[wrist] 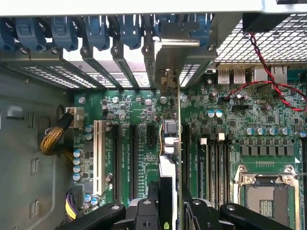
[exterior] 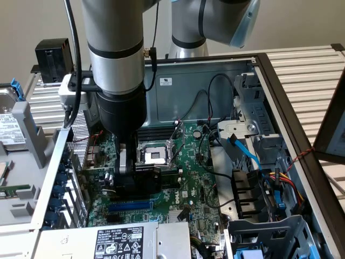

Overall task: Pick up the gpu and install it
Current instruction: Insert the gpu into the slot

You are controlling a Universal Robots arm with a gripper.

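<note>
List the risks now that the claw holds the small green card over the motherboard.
1. The small green graphics card with black fan shroud, clamped in the claw, hangs edge-on among closely spaced black expansion slots; it may land in the wrong one.
2. Its metal end bracket sits close to the grey slotted rear case frame and could snag there.

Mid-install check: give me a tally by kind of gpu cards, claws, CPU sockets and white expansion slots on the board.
gpu, gripped in the claw: 1
claw: 1
CPU socket: 1
white expansion slot: 1
Total: 4
</note>
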